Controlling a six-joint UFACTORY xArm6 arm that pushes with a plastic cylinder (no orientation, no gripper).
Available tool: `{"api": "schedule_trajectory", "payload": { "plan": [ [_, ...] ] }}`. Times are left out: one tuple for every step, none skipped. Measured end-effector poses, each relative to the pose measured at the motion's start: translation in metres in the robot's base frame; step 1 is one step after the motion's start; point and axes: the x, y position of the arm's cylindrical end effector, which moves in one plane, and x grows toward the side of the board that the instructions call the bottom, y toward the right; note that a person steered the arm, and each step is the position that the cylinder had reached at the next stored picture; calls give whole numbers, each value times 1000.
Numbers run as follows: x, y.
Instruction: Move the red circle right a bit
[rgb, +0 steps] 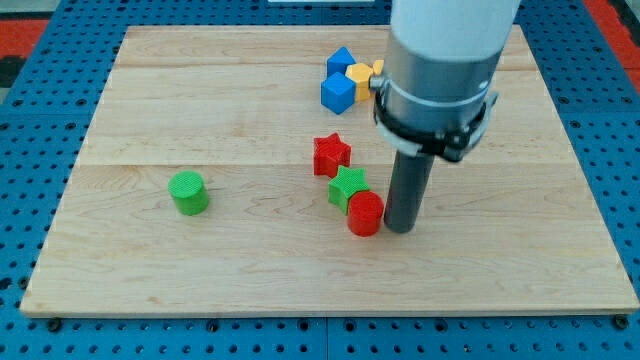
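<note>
I have no claw to open or close, only a dark rod, and my tip (400, 229) rests on the wooden worktop (200, 270). The red circle (365, 214) sits just beside my tip on the view's left, so close that they look to be touching (I cannot tell for certain). Just beyond the red circle, up and to the view's left of my tip, the green star (347, 187) presses against it, and the red star (331, 154) lies a little further toward the view's top, near the green one. Well apart from my tip, far to the view's left, stands the green cylinder (188, 192). Toward the view's top, left of my rod's wide grey housing, a blue cube (338, 93) clusters with another blue block (341, 62) and a yellow block (362, 77), partly hidden behind the housing.
</note>
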Motion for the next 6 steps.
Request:
{"api": "schedule_trajectory", "payload": {
  "plan": [
    [16, -41],
    [27, 9],
    [-4, 47],
    [-19, 23],
    [-18, -11],
    [14, -20]
  ]
}}
